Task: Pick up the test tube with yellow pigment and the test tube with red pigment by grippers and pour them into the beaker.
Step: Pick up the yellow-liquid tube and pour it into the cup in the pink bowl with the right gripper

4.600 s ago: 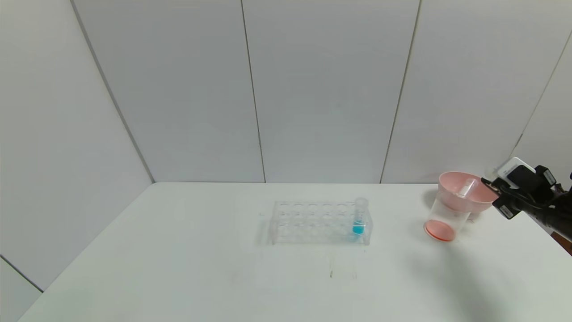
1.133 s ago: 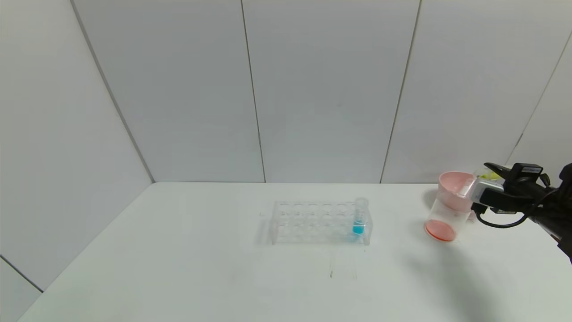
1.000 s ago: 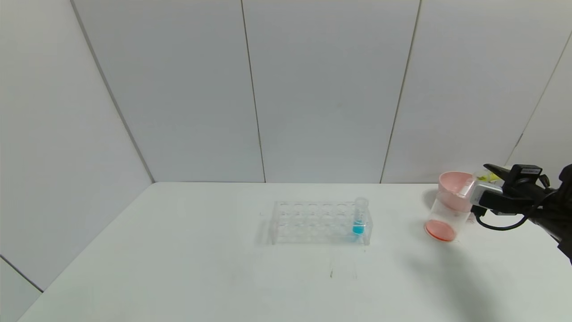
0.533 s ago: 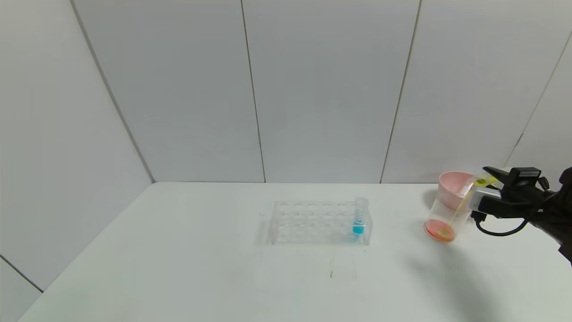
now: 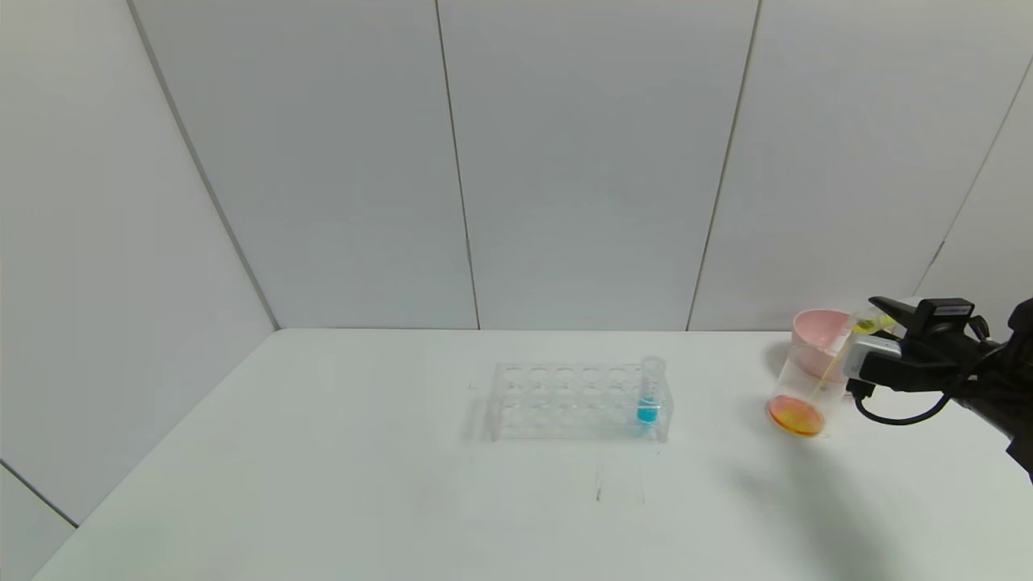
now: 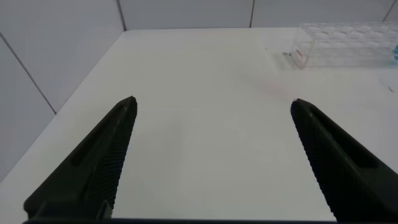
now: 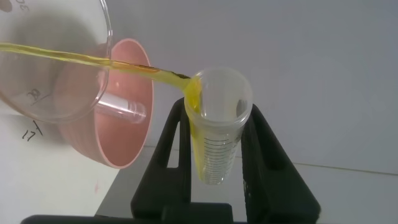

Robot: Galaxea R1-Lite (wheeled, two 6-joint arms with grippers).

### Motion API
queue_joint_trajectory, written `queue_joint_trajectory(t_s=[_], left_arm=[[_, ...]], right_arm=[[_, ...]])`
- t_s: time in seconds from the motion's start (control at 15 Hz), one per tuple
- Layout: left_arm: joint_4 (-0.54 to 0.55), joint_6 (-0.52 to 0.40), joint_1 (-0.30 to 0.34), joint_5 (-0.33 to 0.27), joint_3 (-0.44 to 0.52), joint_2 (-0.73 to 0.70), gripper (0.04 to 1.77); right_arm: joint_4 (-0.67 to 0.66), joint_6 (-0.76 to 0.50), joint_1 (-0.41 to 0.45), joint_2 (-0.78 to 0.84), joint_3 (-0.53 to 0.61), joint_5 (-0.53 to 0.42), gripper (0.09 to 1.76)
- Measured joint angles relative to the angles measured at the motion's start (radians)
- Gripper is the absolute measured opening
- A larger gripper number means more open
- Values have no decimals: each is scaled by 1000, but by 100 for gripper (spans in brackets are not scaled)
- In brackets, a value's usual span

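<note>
Two black fingers of the left gripper (image 6: 211, 162) stand wide apart over bare white table (image 5: 323, 484), with the clear tube rack (image 5: 577, 401) and its blue tube (image 5: 649, 395) well beyond them. Farther right, near the table's right edge, the beaker (image 5: 803, 395) stands before the pink bowl (image 5: 819, 331). The right gripper (image 7: 217, 149) is clamped on the test tube with yellow pigment (image 7: 216, 130), tipped so a yellow stream runs from its mouth into the beaker.

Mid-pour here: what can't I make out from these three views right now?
- Head view: the yellow tube is too small to show what is left inside; the right gripper covers most of it.
- Right wrist view: the beaker is cut off by the edge, its liquid level unseen.
- Left wrist view: the left gripper sees no pour.
</note>
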State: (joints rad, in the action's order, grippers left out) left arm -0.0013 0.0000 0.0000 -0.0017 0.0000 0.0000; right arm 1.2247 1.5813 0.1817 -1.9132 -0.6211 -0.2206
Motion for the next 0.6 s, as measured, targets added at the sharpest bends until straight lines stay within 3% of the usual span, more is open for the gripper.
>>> queue_joint_trajectory(t_s=[0.6], left_arm=[[0,0,0,0,0,0,176]], right_arm=[[-2,24,-21,2,-31,23,53]])
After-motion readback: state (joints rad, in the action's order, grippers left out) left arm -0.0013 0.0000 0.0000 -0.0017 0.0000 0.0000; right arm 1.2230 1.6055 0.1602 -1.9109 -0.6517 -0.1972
